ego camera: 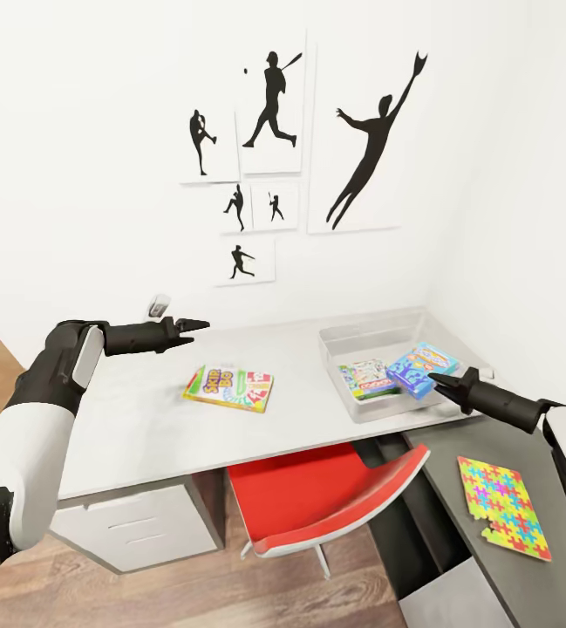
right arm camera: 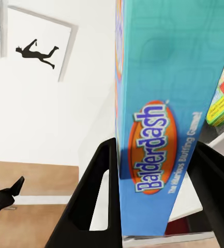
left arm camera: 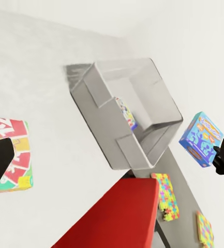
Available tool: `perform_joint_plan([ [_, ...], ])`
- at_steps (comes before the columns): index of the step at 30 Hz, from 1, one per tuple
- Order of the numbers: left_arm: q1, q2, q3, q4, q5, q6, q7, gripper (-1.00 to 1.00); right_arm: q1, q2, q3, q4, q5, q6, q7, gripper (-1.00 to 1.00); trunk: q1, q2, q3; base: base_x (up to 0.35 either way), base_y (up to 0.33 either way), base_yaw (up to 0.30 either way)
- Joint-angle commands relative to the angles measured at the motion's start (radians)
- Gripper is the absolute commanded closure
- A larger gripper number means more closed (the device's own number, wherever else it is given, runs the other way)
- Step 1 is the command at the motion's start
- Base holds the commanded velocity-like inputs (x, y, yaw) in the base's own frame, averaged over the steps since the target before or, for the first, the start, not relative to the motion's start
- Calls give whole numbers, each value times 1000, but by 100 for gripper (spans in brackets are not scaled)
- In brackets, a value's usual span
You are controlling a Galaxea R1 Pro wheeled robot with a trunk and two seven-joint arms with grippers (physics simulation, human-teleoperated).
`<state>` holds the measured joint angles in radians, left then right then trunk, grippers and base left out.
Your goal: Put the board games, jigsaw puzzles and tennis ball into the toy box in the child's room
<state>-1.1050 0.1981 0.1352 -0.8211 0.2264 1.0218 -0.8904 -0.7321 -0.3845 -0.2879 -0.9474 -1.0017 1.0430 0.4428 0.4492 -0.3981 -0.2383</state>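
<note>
Item in hand: small blue Balderdash board game box, clamped between the fingers of the black right gripper, held over the near rim of the shallow light grey toy box. Already inside, just beyond that gripper: white green-edged game box. Outstanding: yellow-green Skip-Bo box on the pale grey table, below the empty left gripper, jaw gap unclear; many-coloured jigsaw sheet beside the right forearm.

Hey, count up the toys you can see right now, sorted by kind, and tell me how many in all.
Board games: 3 – Skip-Bo box on the table, white game box in the toy box, blue Balderdash box held by the right gripper.
Jigsaw puzzles: 2 – one, another, both outside the toy box.
Total: 5
</note>
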Motion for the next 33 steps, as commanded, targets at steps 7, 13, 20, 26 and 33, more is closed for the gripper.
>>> perform_joint_plan([
  [7, -1, 7, 2, 0, -4, 3, -6, -100, -1, -1, -5, 1, 9, 4, 15, 100, 1, -2, -2, 228, 0, -143],
  [13, -1, 14, 7, 0, -4, 3, -7, -100, -1, -2, -8, 1, 9, 4, 16, 100, 1, -2, -2, 63, 0, -265],
  [20, -1, 15, 7, -1, -4, 3, -7, -100, -1, -1, -5, 1, 11, 4, 16, 100, 1, -2, -3, 5, 1, -275],
  [26, -1, 15, 7, 0, -4, 3, -7, -100, -1, 1, -4, 1, 12, 4, 15, 100, 1, -2, -3, 102, 111, -100],
  [33, -1, 15, 7, 0, -4, 3, -7, -100, -1, 2, -4, 1, 13, 4, 14, 100, 1, -2, -3, 99, 70, -10],
])
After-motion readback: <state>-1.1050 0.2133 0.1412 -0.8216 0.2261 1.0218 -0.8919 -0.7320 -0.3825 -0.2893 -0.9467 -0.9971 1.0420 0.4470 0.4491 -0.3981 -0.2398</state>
